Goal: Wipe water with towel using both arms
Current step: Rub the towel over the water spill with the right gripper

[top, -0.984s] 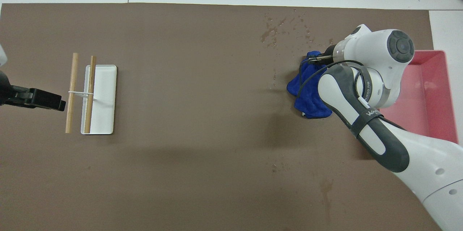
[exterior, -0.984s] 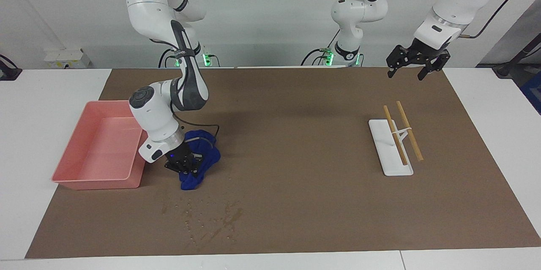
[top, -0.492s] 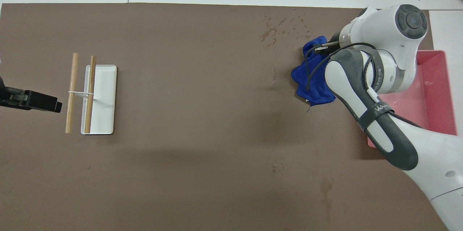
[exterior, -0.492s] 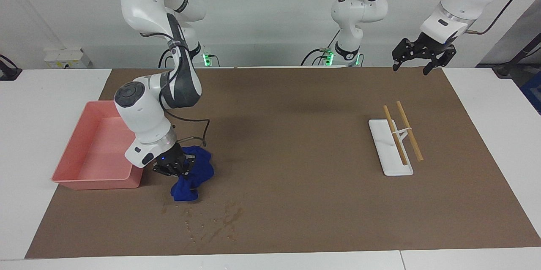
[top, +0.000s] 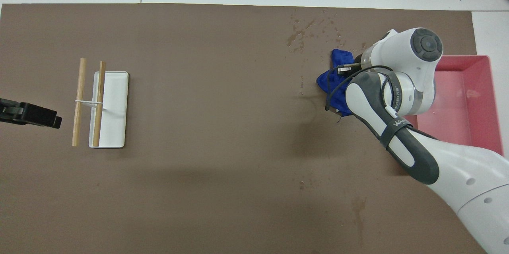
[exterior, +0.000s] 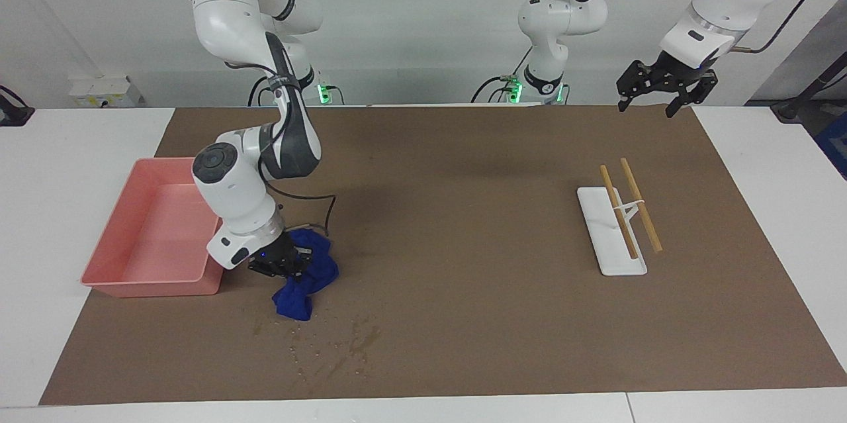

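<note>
**Towel in right claw, water lies just farther out from the robots**

Right gripper (exterior: 281,265) is low over the brown mat (exterior: 463,165), clenched on the towel (exterior: 306,281). The blue cloth is bunched at the claw and trails down to the mat, its loose end pointing away from the robots. The bundle sits just beside the pink tray (exterior: 106,257), toward the right arm's end of the table.

Water (exterior: 362,338): a faint darker blotch with scattered specks and streaks around it, on the mat farther from the robots than the towel and offset somewhat toward the table's middle. The towel's trailing end is near the closest specks; from the overhead view the cloth (top: 332,83) and the wet patch (top: 296,39) read as apart, not overlapping, though the exact edge of the wet area is hard to make out against the mat.

Key relation: the wet patch lies outward from the claw, away from the robots and slightly toward centre. Its streaks appear to run diagonally, so a wipe would probably need to travel along that line, dragging the cloth's free end through it.

Left gripper (exterior: 665,87) hangs high over the mat's edge at the left arm's end of the table, jaws spread, holding nothing; it waits. It is well apart from the water, with the white tray (exterior: 595,211) and wooden sticks (exterior: 640,204) between. The right arm is clearly the nearer one.

Judgement: wiping barely begun; the patch looks untouched.
</note>
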